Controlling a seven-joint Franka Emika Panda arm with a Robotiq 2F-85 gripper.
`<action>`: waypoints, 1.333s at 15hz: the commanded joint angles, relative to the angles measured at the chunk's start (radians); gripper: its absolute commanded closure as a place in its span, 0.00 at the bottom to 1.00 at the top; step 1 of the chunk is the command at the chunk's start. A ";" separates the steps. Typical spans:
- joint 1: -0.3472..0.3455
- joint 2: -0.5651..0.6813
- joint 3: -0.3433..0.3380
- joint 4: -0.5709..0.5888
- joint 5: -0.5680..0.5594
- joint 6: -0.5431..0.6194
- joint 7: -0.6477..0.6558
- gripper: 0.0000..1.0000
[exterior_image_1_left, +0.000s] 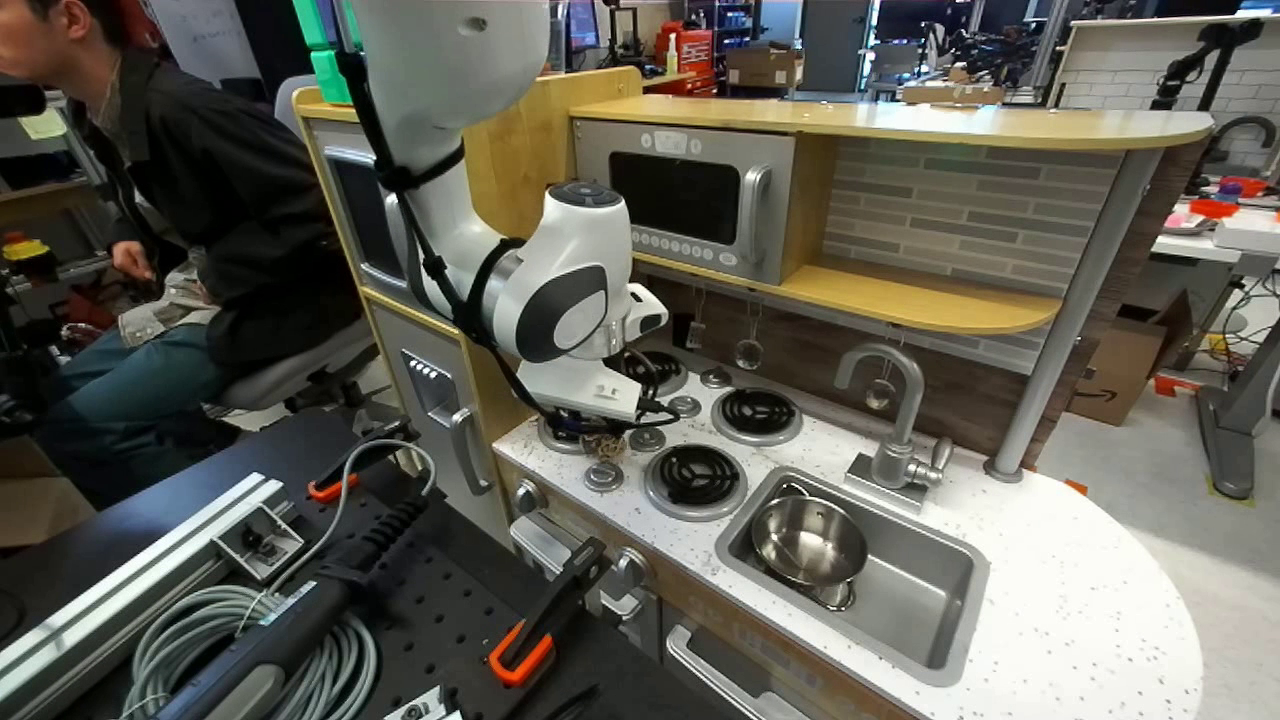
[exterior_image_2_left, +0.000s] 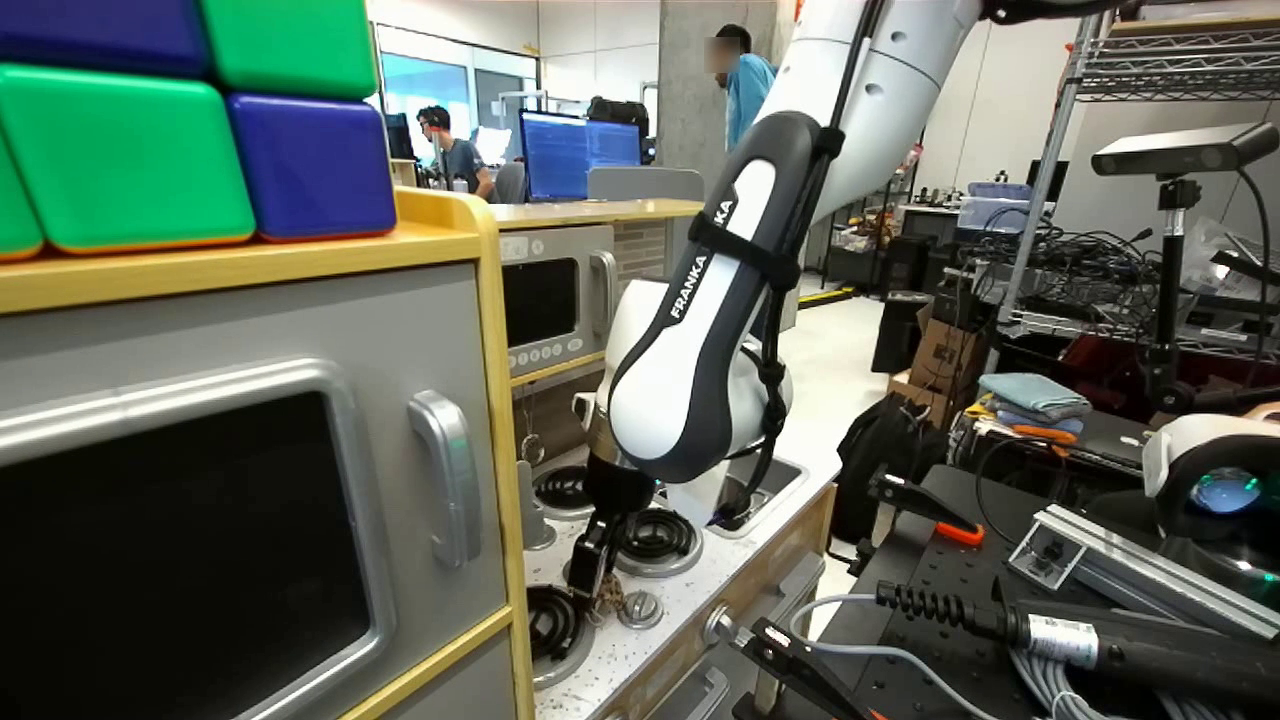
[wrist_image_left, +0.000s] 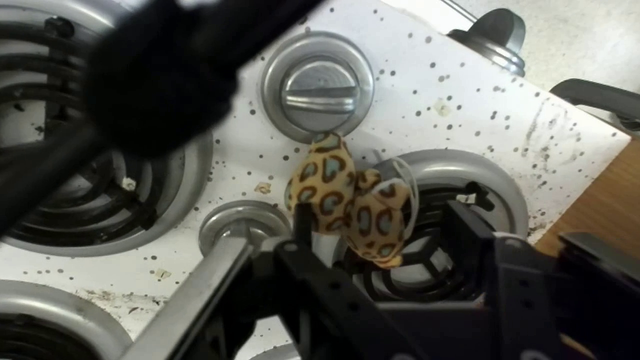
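Wrist view shows the claw (wrist_image_left: 384, 215) empty, a spotted toy (wrist_image_left: 327, 182) between its parted jaws, partly behind one; grasping seems in hand, the next move calling for a centred squeeze.

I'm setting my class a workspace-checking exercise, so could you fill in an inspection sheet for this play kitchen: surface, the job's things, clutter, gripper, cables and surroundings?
Surface: speckled white countertop, with smudges and small flakes in the wrist view.
Job's things: leopard-spotted stuffed toy, beside a silver knob and overlapping a burner in the wrist view; metal pot in the sink.
Clutter: orange-tipped clamp on the black perforated bench.
Gripper: open, jaws around the toy; contact unclear.
Cables: black cable strapped along the robot arm; grey cable coiled on the bench.
Surroundings: seated person in a dark jacket; toy microwave above the countertop.
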 joint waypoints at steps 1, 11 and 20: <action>0.007 0.027 -0.006 0.032 -0.020 0.019 0.035 0.62; -0.109 -0.099 0.027 -0.030 0.029 -0.056 0.103 1.00; -0.159 -0.154 -0.172 0.073 0.138 -0.074 0.274 0.99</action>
